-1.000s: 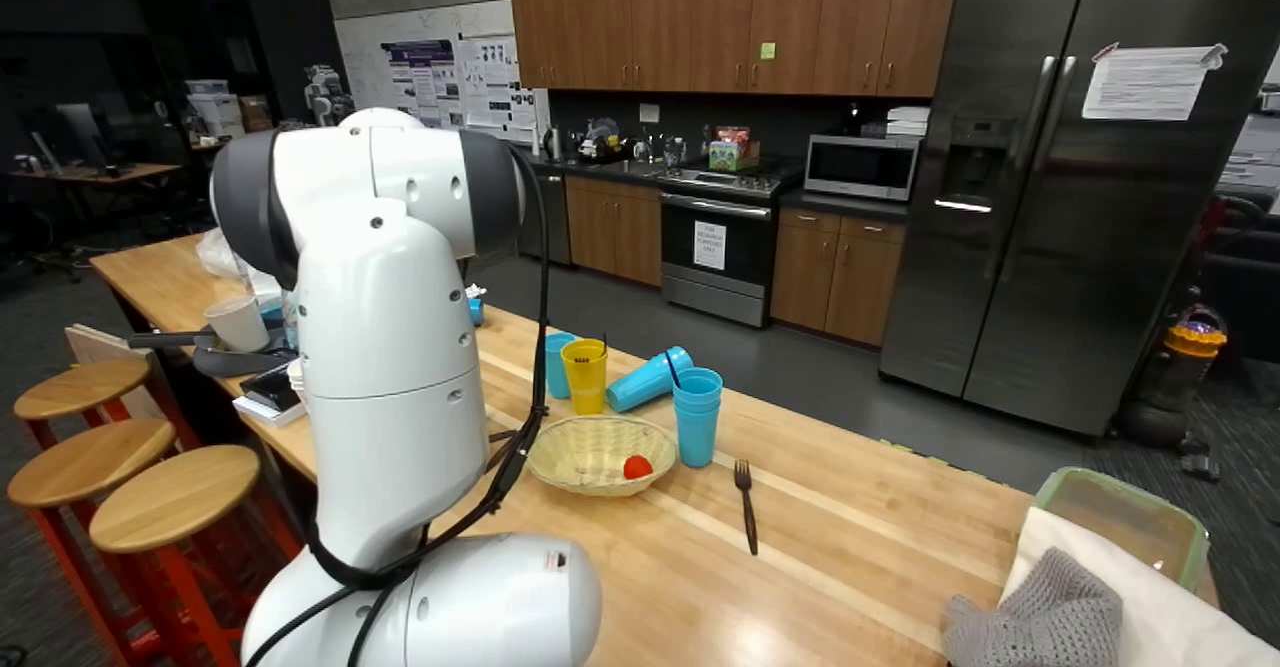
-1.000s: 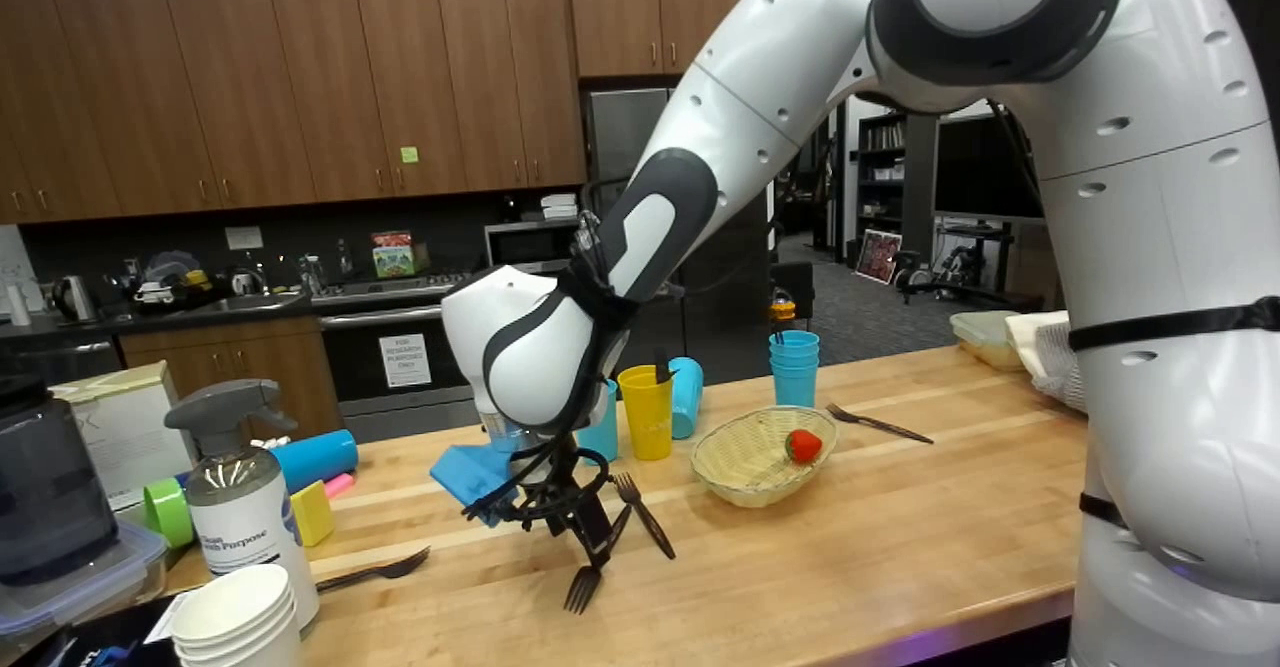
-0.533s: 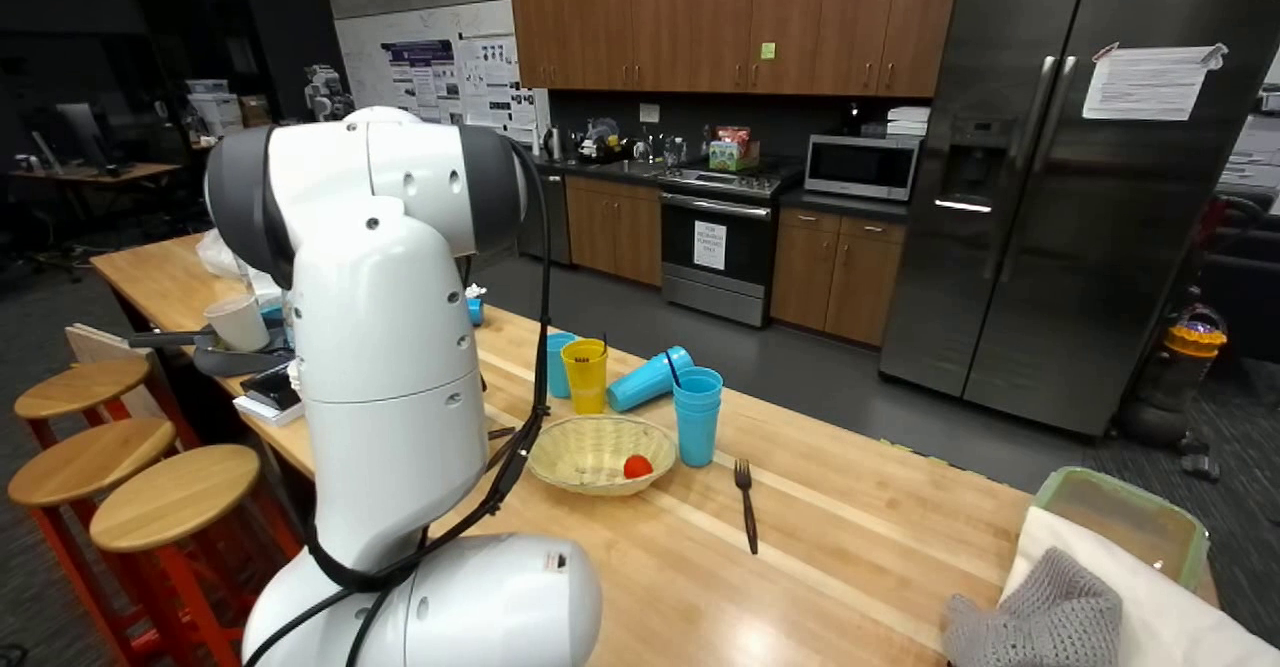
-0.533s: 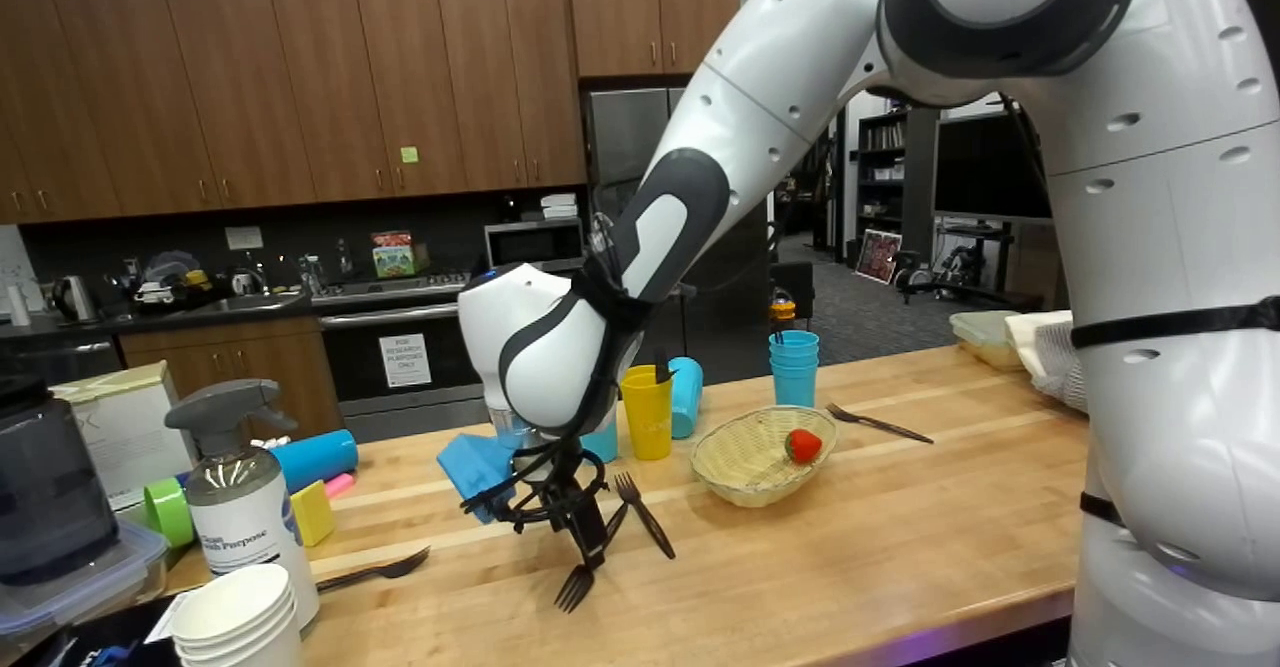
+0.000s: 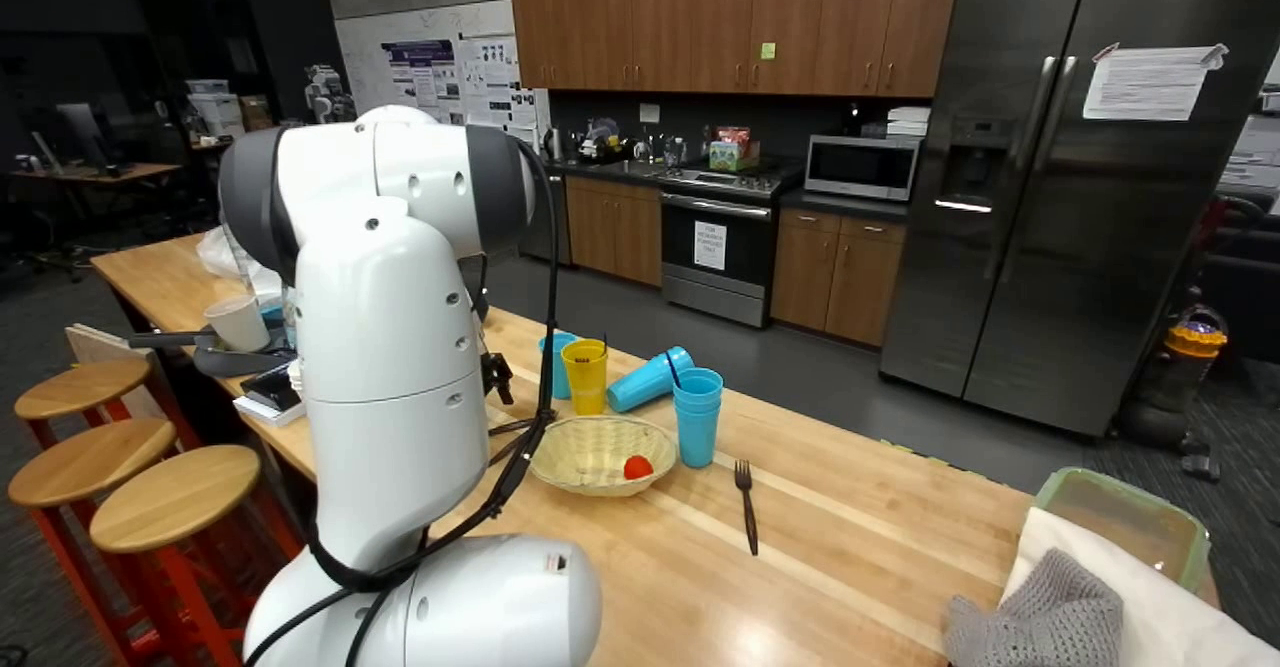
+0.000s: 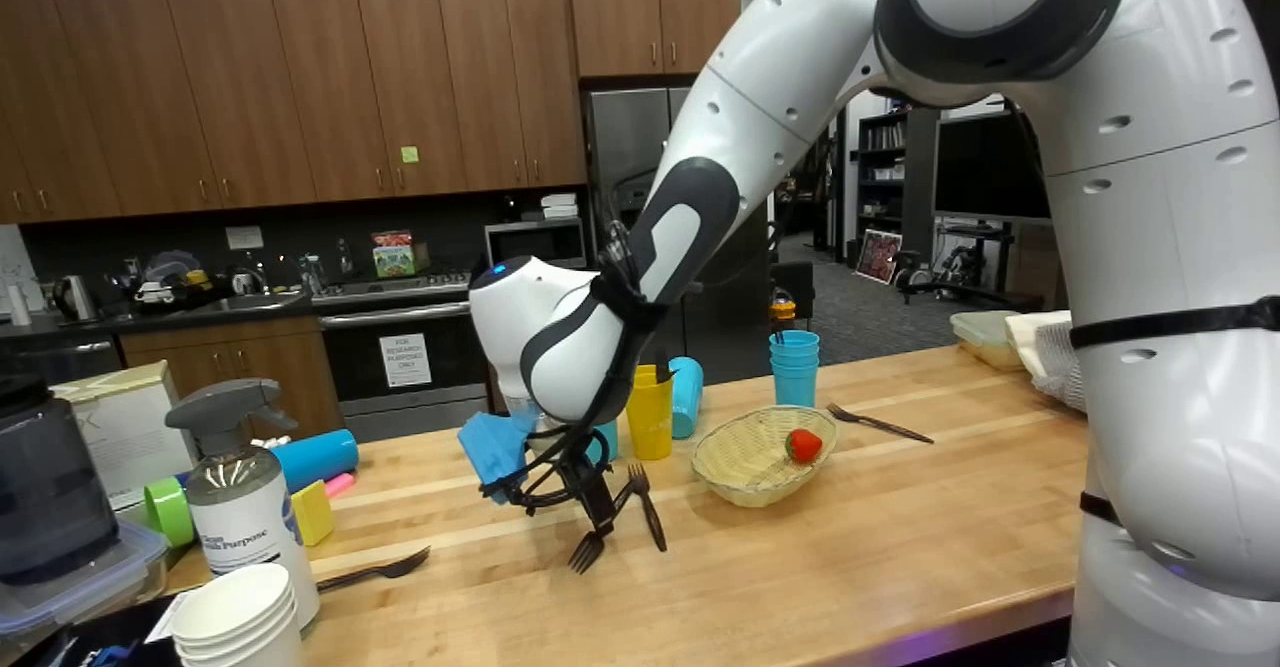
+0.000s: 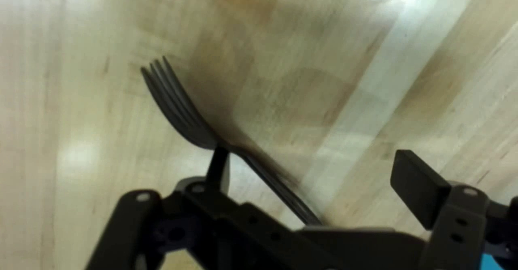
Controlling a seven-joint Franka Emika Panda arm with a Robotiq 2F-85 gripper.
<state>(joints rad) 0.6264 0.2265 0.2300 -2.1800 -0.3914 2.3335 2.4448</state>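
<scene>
the black, angular two-finger gripper [image 7: 312, 156] stands wide, its jaws well apart. in the wrist view, a dark, smooth fork [image 7: 196, 130] with narrow tines and a slender handle lies on the pale, glossy, straight-grained wooden tabletop [image 7: 101, 140]. its neck shows at the tip of one finger; its handle slants across the gap between both, as seen there. contact between finger and fork cannot be determined. in an exterior view, a second dark fork [image 6: 652, 515] lies just beside it. near that sits a shallow, oval, straw-coloured woven basket [image 6: 740, 457] containing a red, rounded fruit [image 6: 803, 446].
</scene>
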